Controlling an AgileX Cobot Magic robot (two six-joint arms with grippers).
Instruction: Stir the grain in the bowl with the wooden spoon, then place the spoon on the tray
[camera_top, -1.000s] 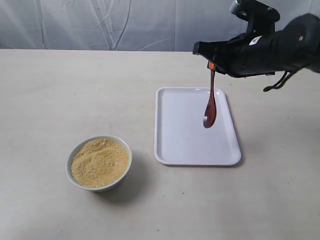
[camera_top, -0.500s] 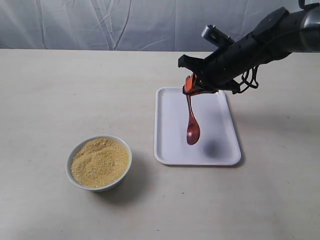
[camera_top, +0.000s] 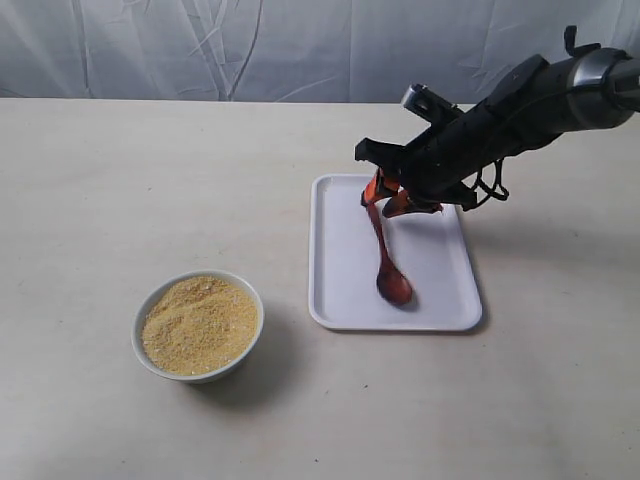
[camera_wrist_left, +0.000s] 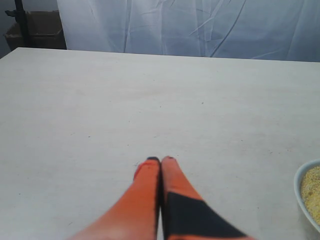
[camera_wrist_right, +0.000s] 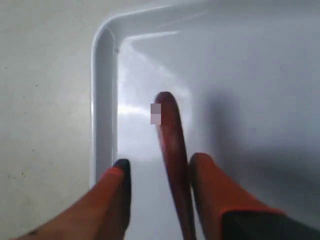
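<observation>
The dark reddish-brown wooden spoon (camera_top: 386, 262) has its oval end down on the white tray (camera_top: 440, 275), and its handle slants up into my right gripper (camera_top: 388, 198). That gripper is open. In the right wrist view the spoon (camera_wrist_right: 172, 137) leans against one finger, with a clear gap to the other fingertip (camera_wrist_right: 120, 172); my right gripper (camera_wrist_right: 159, 167) hovers near a corner of the tray (camera_wrist_right: 103, 75). The small white bowl (camera_top: 197, 326), heaped with yellow-tan grain (camera_top: 200, 322), stands left of the tray. My left gripper (camera_wrist_left: 161, 160) is shut and empty over bare table.
The bowl's rim (camera_wrist_left: 304, 192) with a little grain shows at the edge of the left wrist view. A pale curtain (camera_top: 250, 50) hangs behind the beige table (camera_top: 150, 180). My right arm (camera_top: 520, 100) reaches in from the far right.
The right gripper lowered the hanging spoon until its oval end rests on the tray. Its fingers have opened around the handle.
</observation>
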